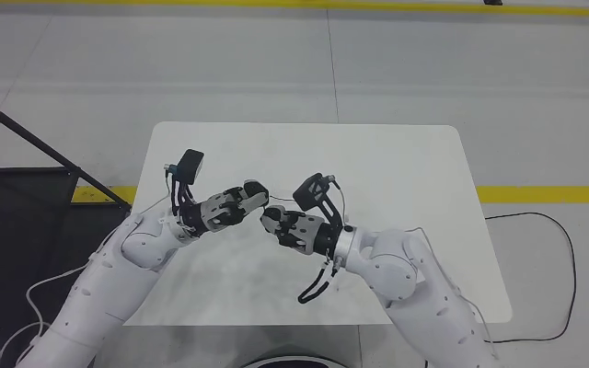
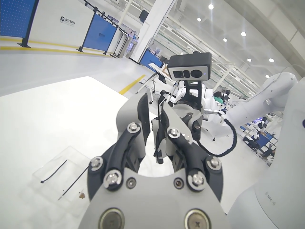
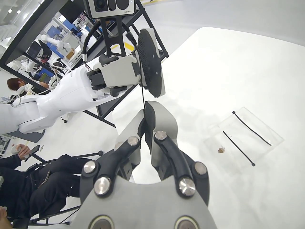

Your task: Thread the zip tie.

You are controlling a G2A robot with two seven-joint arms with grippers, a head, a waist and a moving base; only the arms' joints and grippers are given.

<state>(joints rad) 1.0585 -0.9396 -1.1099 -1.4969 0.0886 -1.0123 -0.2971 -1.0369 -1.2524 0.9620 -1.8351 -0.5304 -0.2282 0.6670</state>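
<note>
Clear tray [image 3: 264, 125] with two spare ties [image 3: 252, 129] noted on bench [image 1: 396, 156], well apart. Zip tie [image 3: 143, 94] held above bench, pinched by right gripper [image 3: 145, 114] fingers; left gripper [image 2: 154, 110] fingers narrowly parted around it.

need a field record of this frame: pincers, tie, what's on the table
right pincer: shut on thin black plastic zip tie, raised above the table
left pincer: opposite the right one, close; the tie runs straight up to it
threading: no loop visible
surface: white rounded-corner table
clear flat plastic tray: on the table, off to the side of both pincers
tray contents: two spare black zip ties lying apart, and a small brown scrap
</note>
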